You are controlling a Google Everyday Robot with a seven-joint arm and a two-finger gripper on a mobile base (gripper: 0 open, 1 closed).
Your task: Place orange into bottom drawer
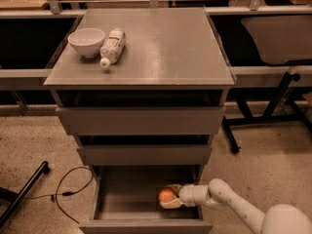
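Observation:
The bottom drawer [122, 189] of the grey cabinet stands pulled open, a wide shallow grey tray. My gripper [168, 197] reaches in from the lower right, low inside the drawer near its right side. Its fingers are closed around the orange [166, 195], a small round orange fruit, which sits at or just above the drawer floor. I cannot tell whether the orange touches the floor. The white arm runs back to the bottom right corner.
The two upper drawers [140, 120] are partly pulled out above the open one. A white bowl [87, 41] and a lying plastic bottle [112, 46] sit on the cabinet top. A black cable [73, 189] and a dark bar lie on the floor at left. A table leg [263, 116] stands at right.

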